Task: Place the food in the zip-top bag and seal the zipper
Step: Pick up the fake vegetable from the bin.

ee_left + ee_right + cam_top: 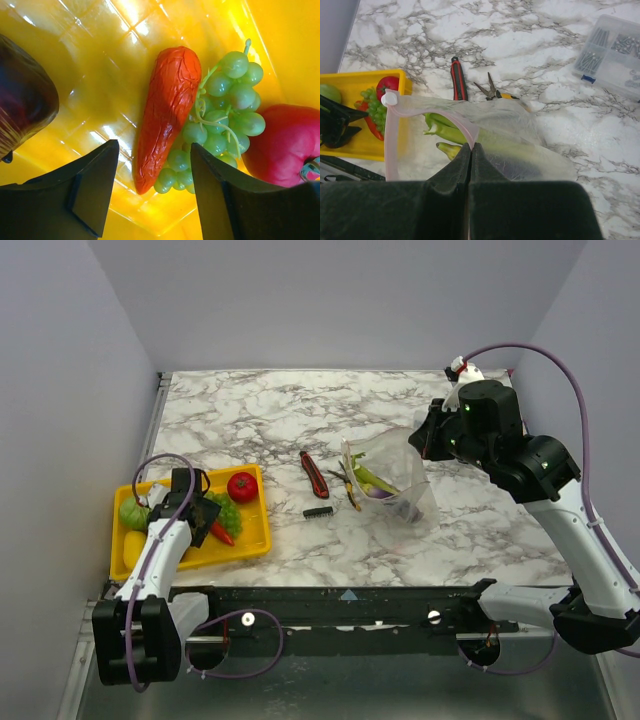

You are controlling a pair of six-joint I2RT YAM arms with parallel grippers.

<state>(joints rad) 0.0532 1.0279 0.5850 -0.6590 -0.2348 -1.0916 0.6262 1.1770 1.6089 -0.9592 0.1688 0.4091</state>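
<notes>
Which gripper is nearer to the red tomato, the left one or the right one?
Left. The left gripper hangs open over the yellow tray, with the tomato close beside it. The right gripper is across the table, shut on the rim of the zip-top bag.

Nothing readable is showing in any view. No words, brand marks or numbers are appearing on the yellow tray, the clear bag, the red knife or the parts box.

White shells, black joints on left arm, right arm; purple cable along each. Matte black wedge jaws on left gripper, right gripper.
</notes>
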